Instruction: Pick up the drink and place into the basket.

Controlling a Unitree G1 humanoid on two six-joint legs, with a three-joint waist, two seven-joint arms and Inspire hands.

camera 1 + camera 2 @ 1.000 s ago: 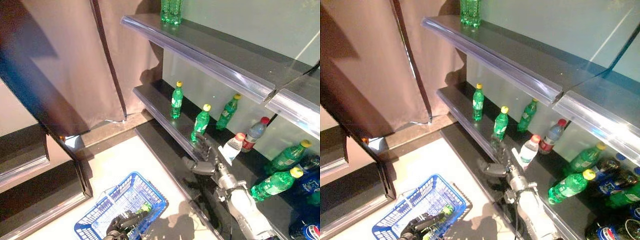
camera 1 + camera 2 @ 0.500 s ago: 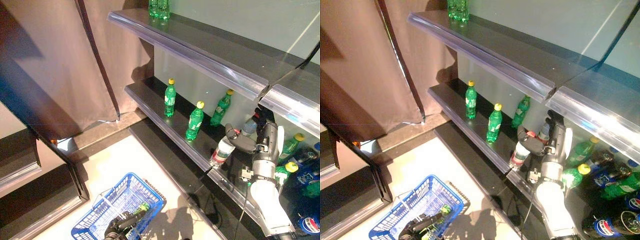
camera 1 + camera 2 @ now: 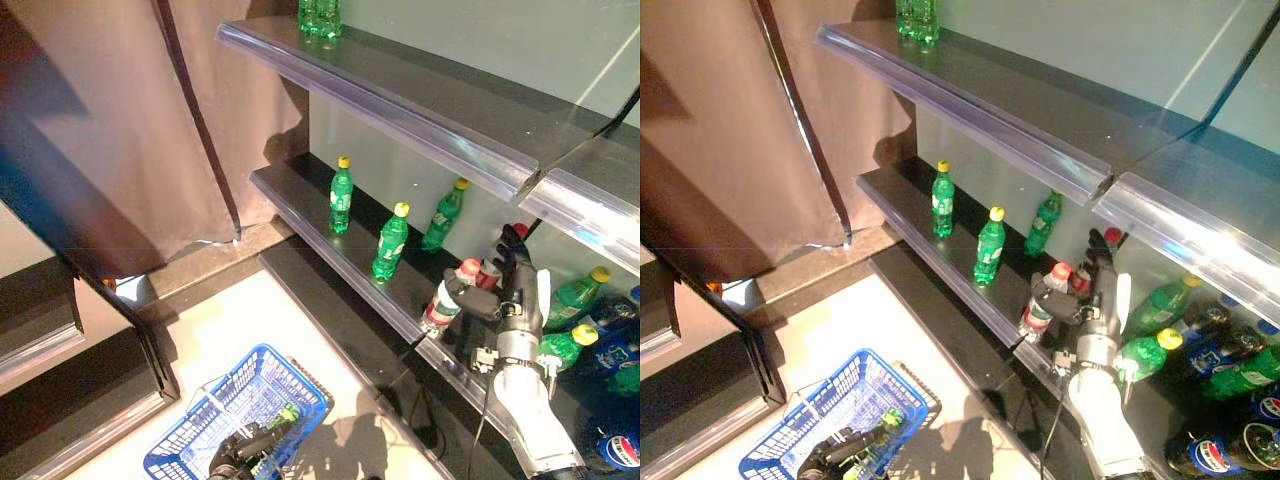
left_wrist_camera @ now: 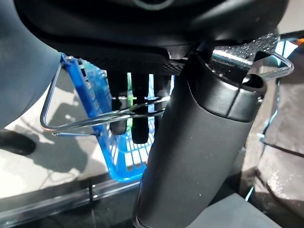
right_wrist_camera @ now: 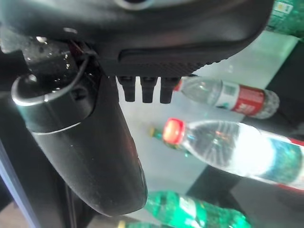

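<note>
A clear water bottle with a red cap (image 3: 441,304) stands near the front edge of the middle shelf (image 3: 300,195); it also shows in the right wrist view (image 5: 237,149). My right hand (image 3: 519,292) is upright just right of it, fingers straight, thumb (image 3: 478,305) reaching to the bottle's side. A second red-capped bottle (image 5: 227,94) stands behind. My left hand (image 3: 243,447) is shut on the wire handles (image 4: 95,116) of the blue basket (image 3: 228,412), which hangs low at the left with a green bottle (image 3: 287,415) in it.
Green bottles (image 3: 390,243) stand along the middle shelf, with more green bottles (image 3: 578,297) and dark cola bottles (image 3: 617,447) at the right. An upper shelf (image 3: 400,90) overhangs. A brown curtain (image 3: 130,120) hangs at the left.
The camera shifted. My right hand rose from below the shelf edge to beside the water bottle, then came slightly lower and closer, thumb at the bottle. The basket hangs as before.
</note>
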